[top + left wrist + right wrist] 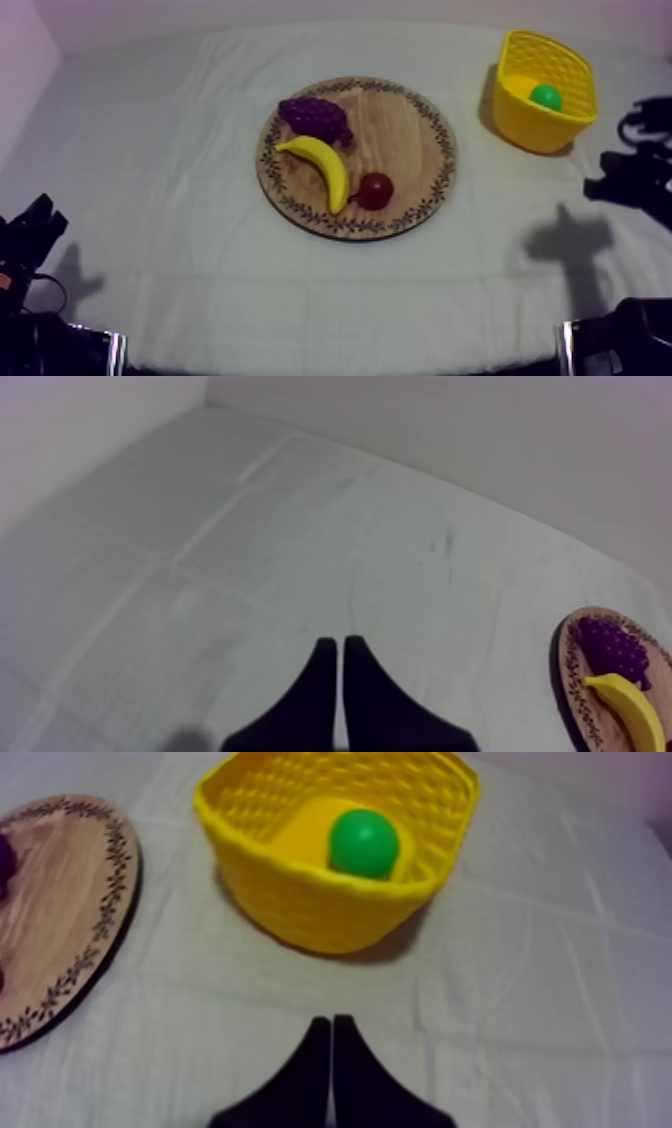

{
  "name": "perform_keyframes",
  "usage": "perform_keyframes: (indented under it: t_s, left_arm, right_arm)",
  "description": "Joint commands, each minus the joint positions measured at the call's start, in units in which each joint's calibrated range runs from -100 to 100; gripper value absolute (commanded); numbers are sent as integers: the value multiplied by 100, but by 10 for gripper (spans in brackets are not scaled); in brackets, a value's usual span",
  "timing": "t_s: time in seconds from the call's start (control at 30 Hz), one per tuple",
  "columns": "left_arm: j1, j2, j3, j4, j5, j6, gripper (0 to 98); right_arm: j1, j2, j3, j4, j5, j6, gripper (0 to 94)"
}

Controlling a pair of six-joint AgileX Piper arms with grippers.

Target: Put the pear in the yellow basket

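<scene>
Pear (364, 842) sits in basket (300, 902) at table's far-right corner; task looks done. R gripper (331, 1022) & L gripper (335, 642): jaws pinched narrow, empty. Next, prob. just park.

Creased grey-white tablecloth (180, 250); plain pale wall (300, 10) behind and at left.

The cloth (180, 200) is lit softly and rather dimly from above, and a faint violet cast is laid over it. In the top view, diffuse shadows are thrown inward onto the cloth: a pale one (75, 278) beside the left arm (25, 235) and a darker one (572, 243) beside the right arm (635, 180). The yellow basket (545, 95) is shaded along its left wall. A thin shadow is drawn under the wooden board's (400, 130) near edge. The cloth's far edge is bowed and the corners are darkened.
</scene>
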Motion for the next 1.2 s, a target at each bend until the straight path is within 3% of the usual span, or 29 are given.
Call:
perform_keyframes:
  t_s: [0.0,0.37,0.6,0.7,0.93,1.17]
  left_arm:
    - [-1,-4,0,1,0,-1,1]
    - [-1,-4,0,1,0,-3,1]
    - [-1,-4,0,1,0,-2,1]
    - [-1,-4,0,1,0,-1,1]
    - [-1,-4,0,1,0,-4,1]
    - [-1,-4,0,1,0,-2,1]
  right_arm:
    - [-18,-1268,657,79,223,-205,7]
    - [-444,-3353,900,975,1821,-1666,6]
    - [-528,-3685,864,1093,2244,-2087,6]
    - [-569,-3705,872,1104,2243,-1889,6]
    - [-589,-3714,878,1109,2229,-865,6]
    - [-591,-3715,879,1110,2228,-687,6]
